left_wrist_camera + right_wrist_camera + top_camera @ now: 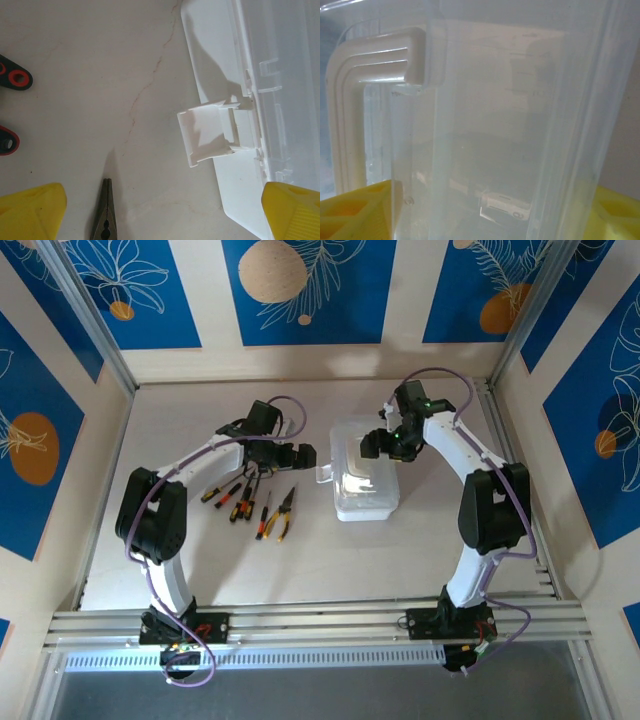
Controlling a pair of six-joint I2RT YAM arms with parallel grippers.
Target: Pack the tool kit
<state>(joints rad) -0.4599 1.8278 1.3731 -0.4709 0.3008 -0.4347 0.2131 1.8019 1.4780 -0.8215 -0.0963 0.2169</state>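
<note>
The translucent white case (367,490) lies in the middle of the table, and its white latch flap (210,132) hangs loose on the side facing my left arm. My right gripper (385,445) is over the case's far part. Its yellow fingers (355,210) stand on both sides of the translucent lid (495,125), shut on it, beside the white handle (365,95). My left gripper (300,455) is open just left of the case, with a pliers nose and the case's edge between its yellow fingertips (30,210). Pliers (285,512) and screwdrivers (240,502) lie left of the case.
A pliers nose (105,215) points up between my left fingers, on the table. Two black and red handle ends (15,77) lie at the left edge of the left wrist view. The table has walls at the back and at both sides.
</note>
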